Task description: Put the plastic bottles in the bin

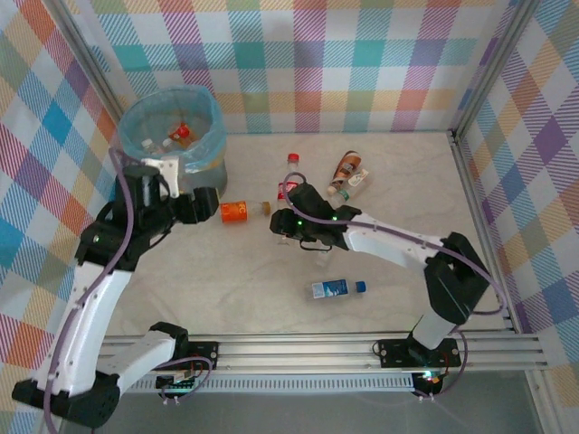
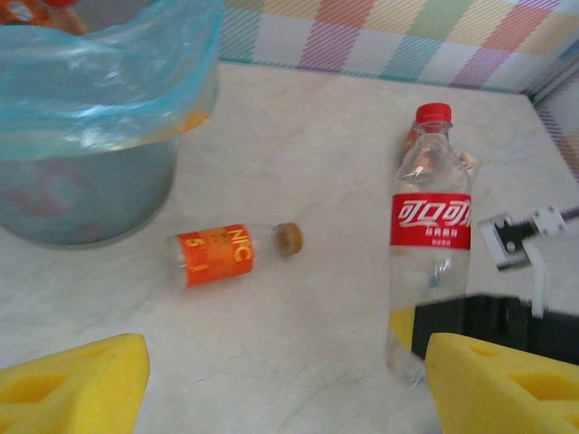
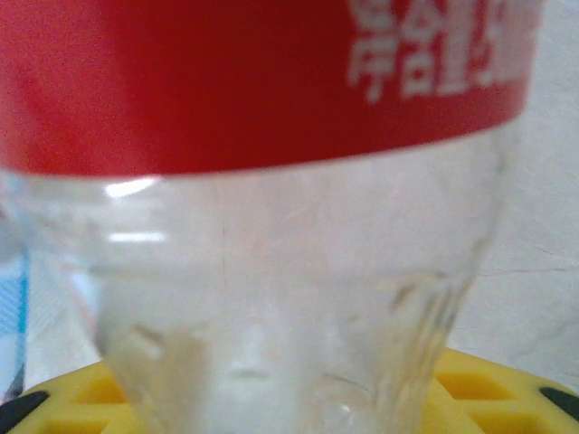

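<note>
A clear bottle with a red label and red cap [image 2: 431,226] is held off the table at mid-table [image 1: 291,177]. My right gripper [image 1: 287,221] is shut on its lower body, and that body [image 3: 289,271] sits between the yellow pads [image 3: 493,389]. An orange-labelled bottle [image 2: 222,254] with a tan cap lies on its side [image 1: 237,212], just ahead of my left gripper [image 1: 208,206]. That gripper [image 2: 285,384] is open and holds nothing. The bin [image 1: 172,127] with its light blue bag [image 2: 109,81] stands at the back left and holds several bottles [image 1: 181,134].
A brown-labelled bottle [image 1: 345,166] and a white one [image 1: 358,181] lie at the back, right of centre. A blue-labelled bottle [image 1: 336,288] lies near the front, under the right arm. Checked walls close off the table on three sides.
</note>
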Motion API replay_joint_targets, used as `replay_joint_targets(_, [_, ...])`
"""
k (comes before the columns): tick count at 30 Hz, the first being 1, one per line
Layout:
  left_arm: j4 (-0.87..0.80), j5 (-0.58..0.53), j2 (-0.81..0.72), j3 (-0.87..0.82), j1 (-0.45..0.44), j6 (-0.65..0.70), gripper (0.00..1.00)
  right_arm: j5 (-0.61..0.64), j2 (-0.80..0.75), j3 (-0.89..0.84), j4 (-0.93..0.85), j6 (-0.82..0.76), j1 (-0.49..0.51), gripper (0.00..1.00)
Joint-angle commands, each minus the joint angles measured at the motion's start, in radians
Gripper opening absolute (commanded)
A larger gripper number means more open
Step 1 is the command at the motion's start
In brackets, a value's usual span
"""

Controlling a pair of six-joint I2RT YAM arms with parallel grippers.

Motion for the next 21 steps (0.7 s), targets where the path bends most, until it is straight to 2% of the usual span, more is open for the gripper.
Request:
replay_joint_targets(1, [0.084, 0.147, 0.077, 0.085, -0.007, -0.069, 0.80, -0.102, -0.059, -0.051, 0.150, -0.200, 0.001, 0.44])
replay_joint_targets(4, [0.118, 0.260, 0.160, 0.155, -0.008, -0.085, 0.79, -0.206, -0.087, -0.061, 0.184, -0.279, 0.002, 0.46])
replay_joint_targets(6, [0.126, 0.290, 0.204, 0.192, -0.008, -0.097, 0.79, -0.241, -0.100, -0.074, 0.214, -0.295, 0.004, 0.44])
replay_joint_targets(12, [0.125, 0.293, 0.297, 0.258, -0.008, -0.137, 0.78, -0.362, -0.113, -0.086, 0.306, -0.344, 0.016, 0.43])
replay_joint_targets(21, [0.158, 0.322, 0.340, 0.247, -0.008, -0.163, 0.65, -0.460, -0.107, -0.071, 0.339, -0.390, 0.032, 0.44])
